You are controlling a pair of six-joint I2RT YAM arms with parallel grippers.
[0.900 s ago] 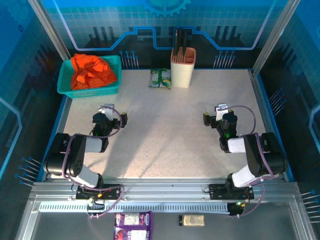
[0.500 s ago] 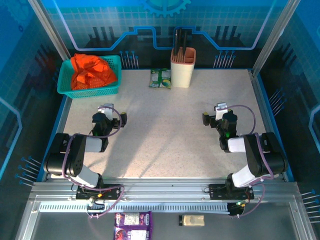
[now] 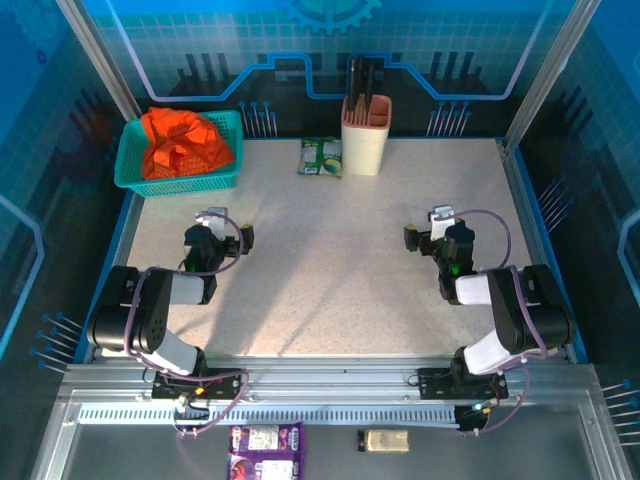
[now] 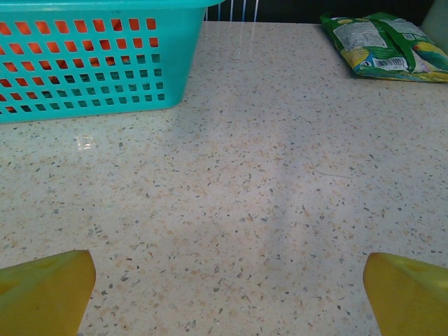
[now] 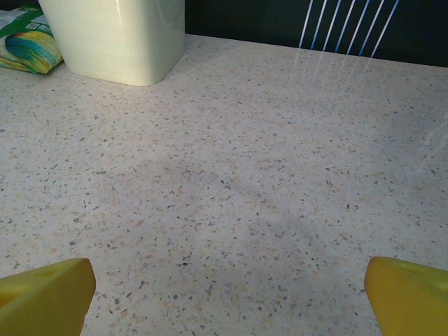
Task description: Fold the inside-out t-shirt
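Inside-out t-shirt (image 3: 185, 140): orange, crumpled, heaped in the teal mesh basket (image 3: 180, 183) at the far left corner of the table (image 3: 330, 280). Green packet (image 3: 321, 156) and cream holder (image 3: 364, 138): side by side, middle of far edge. Left gripper (image 4: 227, 294): jaws wide, empty, toward left edge. Right gripper (image 5: 227, 294): jaws wide, empty, toward right edge.
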